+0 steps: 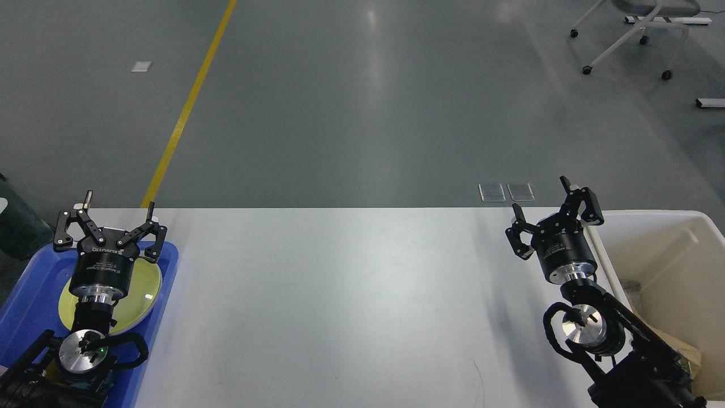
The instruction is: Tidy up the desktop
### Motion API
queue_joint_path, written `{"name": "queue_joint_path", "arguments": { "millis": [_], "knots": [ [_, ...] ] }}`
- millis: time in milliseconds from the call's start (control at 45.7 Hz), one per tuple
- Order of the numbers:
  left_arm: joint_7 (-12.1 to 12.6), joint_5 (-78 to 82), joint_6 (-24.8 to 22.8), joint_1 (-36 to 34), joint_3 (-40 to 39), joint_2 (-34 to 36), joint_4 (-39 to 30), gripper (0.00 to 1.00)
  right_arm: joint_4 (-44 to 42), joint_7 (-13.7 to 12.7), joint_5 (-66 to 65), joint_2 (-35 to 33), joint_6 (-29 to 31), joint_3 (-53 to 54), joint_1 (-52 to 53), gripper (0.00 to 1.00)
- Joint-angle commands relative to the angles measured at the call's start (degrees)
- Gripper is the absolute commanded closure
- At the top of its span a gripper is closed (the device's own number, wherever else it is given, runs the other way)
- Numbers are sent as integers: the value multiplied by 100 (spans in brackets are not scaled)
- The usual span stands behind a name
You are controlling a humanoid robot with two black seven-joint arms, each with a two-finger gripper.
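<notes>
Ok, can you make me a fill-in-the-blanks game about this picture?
1. The yellow-green plate sits in a ____ tray.
2. Both end effectors, left and right, have their fingers ____.
3. The cream bin stands at the ____ end of the desktop.

Missing words: blue; open; right

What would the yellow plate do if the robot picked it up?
The plate looks stiff and glossy, so it might slip between thin fingers. It is shallow and lies flat in the blue tray, so it probably won't roll or tip, though grabbing its low rim could be awkward.
</notes>
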Motion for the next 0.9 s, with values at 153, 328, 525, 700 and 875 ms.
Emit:
{"name": "queue_joint_path", "arguments": {
  "millis": [153, 328, 525, 700, 875],
  "knots": [
    [0, -3, 0, 0, 1, -5, 0, 4, -225, -60, 101, 664, -116, 7, 2, 0],
    [0, 6, 0, 0, 1, -5, 0, 4, -401, -25, 92, 673, -116, -90, 73, 0],
    [0, 6, 0, 0, 9, -5, 0, 4, -339, 19, 93, 936, -89, -81, -59, 0],
    [0, 6, 0, 0, 1, -5, 0, 4, -295, 168, 67, 945, -28, -81, -121, 0],
    [0, -3, 0, 0, 1, -5, 0, 4, -295, 327, 31, 980, -133, -72, -121, 0]
  ]
}}
